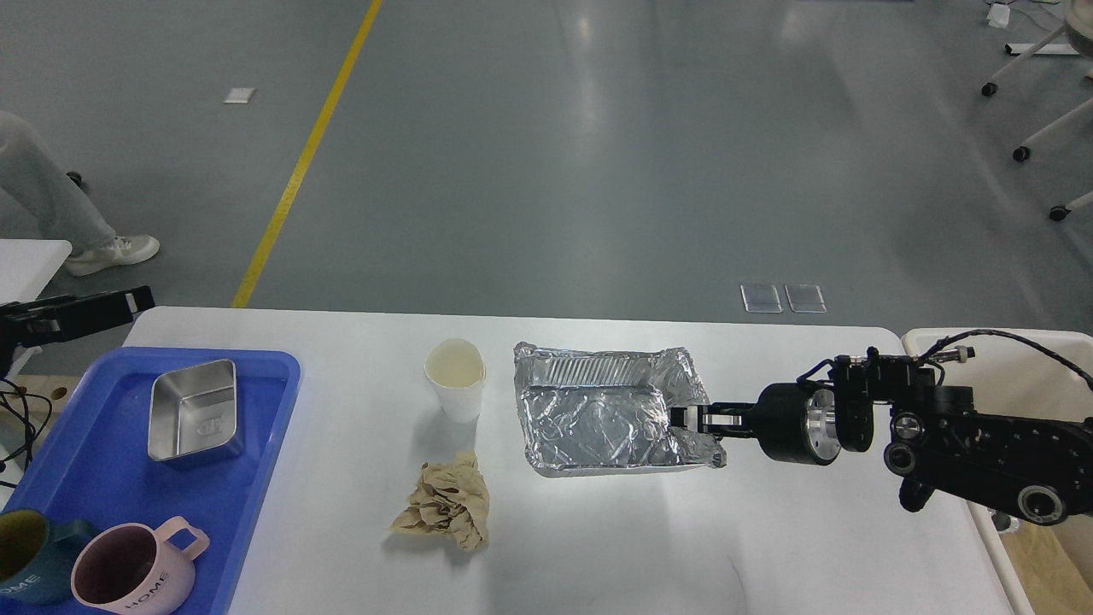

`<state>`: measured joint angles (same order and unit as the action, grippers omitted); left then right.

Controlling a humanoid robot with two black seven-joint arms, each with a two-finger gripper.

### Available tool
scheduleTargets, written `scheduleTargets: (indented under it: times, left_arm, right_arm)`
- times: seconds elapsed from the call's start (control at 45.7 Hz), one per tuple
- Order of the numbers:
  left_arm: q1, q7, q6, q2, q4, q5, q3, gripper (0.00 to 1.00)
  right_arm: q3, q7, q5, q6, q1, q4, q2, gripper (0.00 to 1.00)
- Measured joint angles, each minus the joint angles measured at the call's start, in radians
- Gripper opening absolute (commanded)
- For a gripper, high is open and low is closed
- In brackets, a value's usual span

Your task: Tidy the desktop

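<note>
A crumpled foil tray (598, 418) is held in the air above the middle of the white desktop. My right gripper (680, 418) comes in from the right, and its two fingers are closed on the foil tray's right rim. A white paper cup (455, 376) stands upright just left of the foil tray. A wad of crumpled brown paper (446, 502) lies in front of the cup. My left gripper (128, 301) is a dark bar at the far left, beyond the table's back-left corner; its fingers cannot be told apart.
A blue plastic tray (94, 461) at the left holds a steel box (194, 410), a pink mug (128, 576) and a dark blue mug (26, 555). A beige bin (1025, 367) stands off the table's right edge. A person's leg (51, 205) is at far left.
</note>
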<state>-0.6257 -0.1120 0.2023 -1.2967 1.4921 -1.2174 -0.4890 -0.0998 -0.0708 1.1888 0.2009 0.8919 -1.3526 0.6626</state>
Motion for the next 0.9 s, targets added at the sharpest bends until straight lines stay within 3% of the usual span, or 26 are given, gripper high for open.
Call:
scheduleTargets:
  times: [0.219, 0.504, 0.898]
  left_arm:
    - [-0.039, 0.002, -0.002, 0.225, -0.183, -0.027, 0.026, 0.95]
    - [-0.199, -0.003, -0.007, 0.569, -0.504, -0.088, 0.197, 0.95]
    - [-0.397, -0.013, -0.008, 0.895, -0.703, -0.138, 0.447, 0.94]
  right_arm:
    - [0.0, -0.001, 0.0, 0.0, -0.015, 0.016, -0.008, 0.0]
    - [0.0, -0.001, 0.0, -0.004, -0.03, 0.031, -0.024, 0.0]
    - [0.001, -0.001, 0.0, -0.006, -0.048, 0.047, -0.025, 0.0]
